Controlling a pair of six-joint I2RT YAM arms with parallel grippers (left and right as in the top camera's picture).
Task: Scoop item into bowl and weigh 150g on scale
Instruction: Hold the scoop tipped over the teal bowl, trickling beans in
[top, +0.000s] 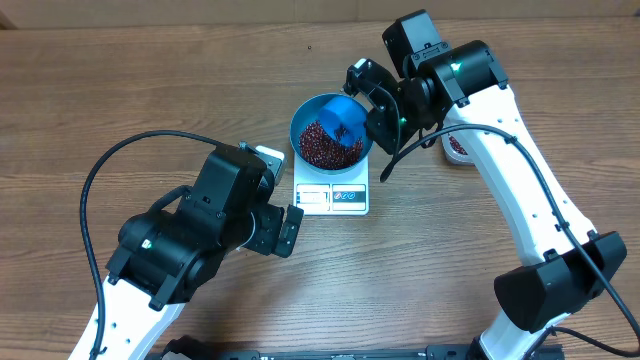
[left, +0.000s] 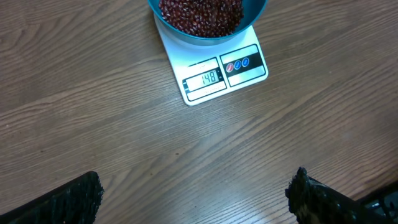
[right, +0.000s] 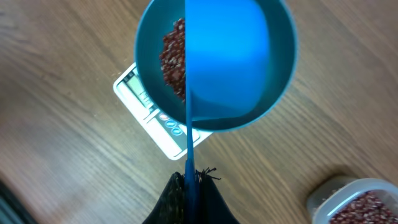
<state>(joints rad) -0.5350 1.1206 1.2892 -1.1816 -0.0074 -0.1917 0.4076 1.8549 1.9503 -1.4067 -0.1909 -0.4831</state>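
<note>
**woodshop_dan:** Brown wood-grain table (top: 150, 80) fills every view. The white scale (left: 214, 71) sits mid-table with the teal bowl (top: 296, 135) on top, and the beans (top: 322, 150) are piled inside the bowl.

**kk_bots:** Can you read the display (left: 203, 79)?

**woodshop_dan:** Yep, the left wrist view shows 148. The three round buttons (left: 237, 63) beside it have icons too tiny to read.

**kk_bots:** And the arms?

**woodshop_dan:** The right gripper (right: 189, 190) is pinched tight on the thin handle of a bright blue scoop (right: 227, 56), which it holds over the bowl. The left gripper (left: 196, 202) has its fingers spread wide over bare wood in front of the scale.

**kk_bots:** Any beans elsewhere?

**woodshop_dan:** There are some in a clear tub (right: 351, 202) on the table beside the right arm.
</note>
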